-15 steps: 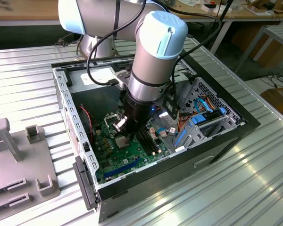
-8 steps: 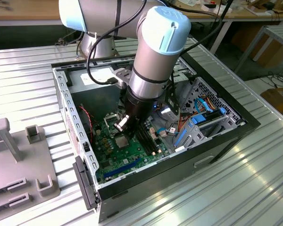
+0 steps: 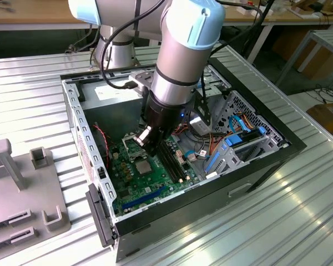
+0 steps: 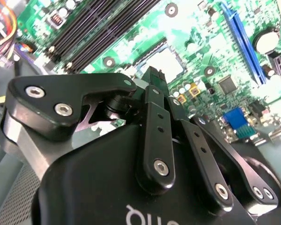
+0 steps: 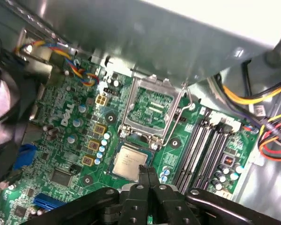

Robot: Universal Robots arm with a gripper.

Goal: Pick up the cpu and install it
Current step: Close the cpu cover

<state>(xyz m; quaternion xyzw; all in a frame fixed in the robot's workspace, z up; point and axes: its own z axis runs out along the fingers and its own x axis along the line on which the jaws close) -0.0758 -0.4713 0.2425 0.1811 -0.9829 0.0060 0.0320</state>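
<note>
The cpu (image 5: 129,161) is a small silver-grey square lying flat in its socket on the green motherboard (image 3: 134,183). It is also in the exterior view (image 3: 145,166) and, pale and glary, in the second wrist view (image 4: 166,63). The socket's metal frame (image 5: 152,110) is swung open beside the chip. My gripper (image 5: 147,171) hangs inside the open computer case (image 3: 211,194), fingertips pressed together, just over the cpu's near edge. Nothing is held between the fingers (image 4: 155,89). In the exterior view the gripper (image 3: 148,139) sits low above the board.
Long black memory slots (image 5: 201,145) run beside the socket. A grey power-supply box (image 3: 108,102) fills the case's far corner. Coloured cables (image 5: 271,131) and a drive cage (image 3: 238,144) crowd the exterior view's right. A grey fixture (image 3: 22,188) stands on the table at its left.
</note>
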